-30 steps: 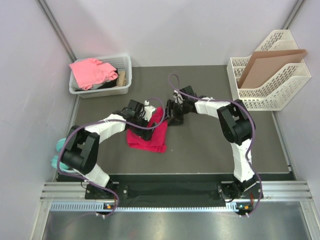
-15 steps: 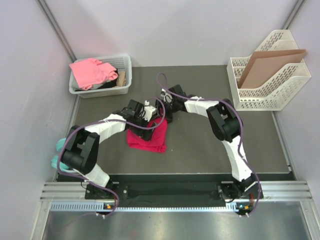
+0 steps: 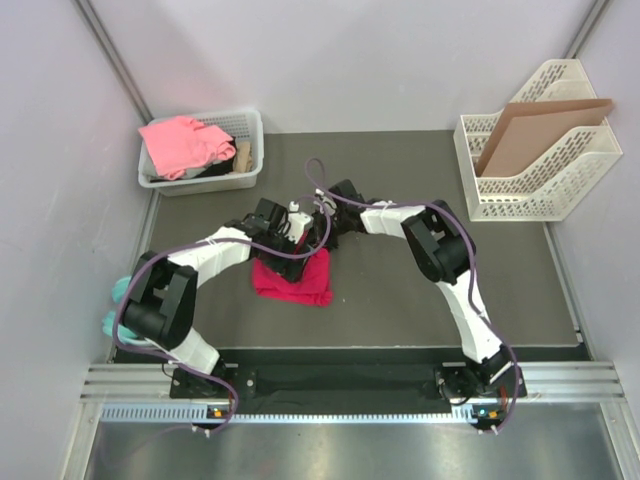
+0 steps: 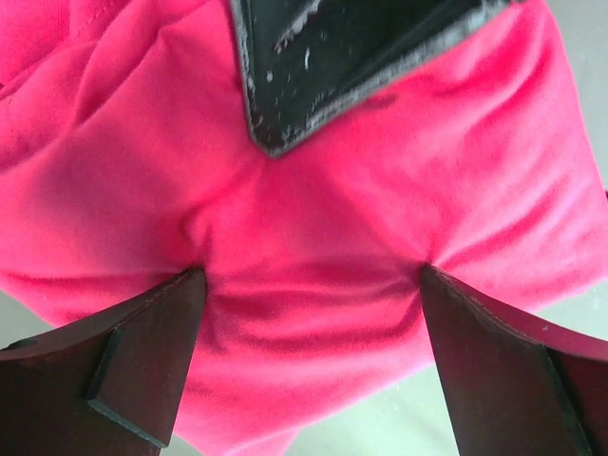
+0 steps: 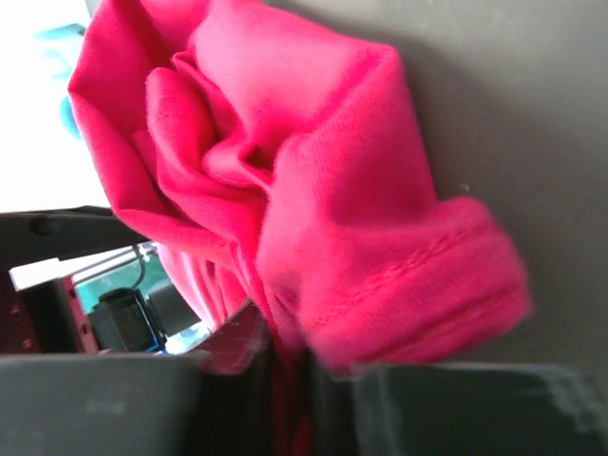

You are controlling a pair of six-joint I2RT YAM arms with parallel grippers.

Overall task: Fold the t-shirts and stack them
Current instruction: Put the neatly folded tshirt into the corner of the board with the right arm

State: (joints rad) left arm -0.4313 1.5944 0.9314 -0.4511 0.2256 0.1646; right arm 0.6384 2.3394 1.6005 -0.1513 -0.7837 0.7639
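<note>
Two shirts are counted: one red shirt (image 3: 297, 280) and one pink shirt (image 3: 178, 140). Two grippers are seen, both gathered at the far edge of the red shirt. One white basket (image 3: 257, 150), one white rack (image 3: 530, 185) holding one cardboard sheet (image 3: 540, 125), and one pair of teal headphones (image 3: 118, 292) are also counted.

The headphones are largely hidden behind the left arm at the left edge of the table (image 3: 420, 290). In the top view the far edge of the red shirt is covered by the two grippers, and its outline is cut off in both wrist views. Dark items under the pink shirt in the basket cannot be made out. A black wedge (image 4: 332, 57) is seen against the cloth at the top of the left wrist view; what it belongs to cannot be told.

The red shirt is laid near the middle of the table as a bunched, roughly folded bundle, bright pinkish red, thickly creased, with a stitched hem shown in the right wrist view. The pink shirt is heaped in the basket at the far left corner, draped over its rim.

The left gripper (image 4: 312, 275) is spread wide, both fingertips pressed onto the red cloth and nothing clamped. The right gripper (image 5: 290, 380) is closed on a gathered fold of the red shirt, pinched between its fingers.
</note>
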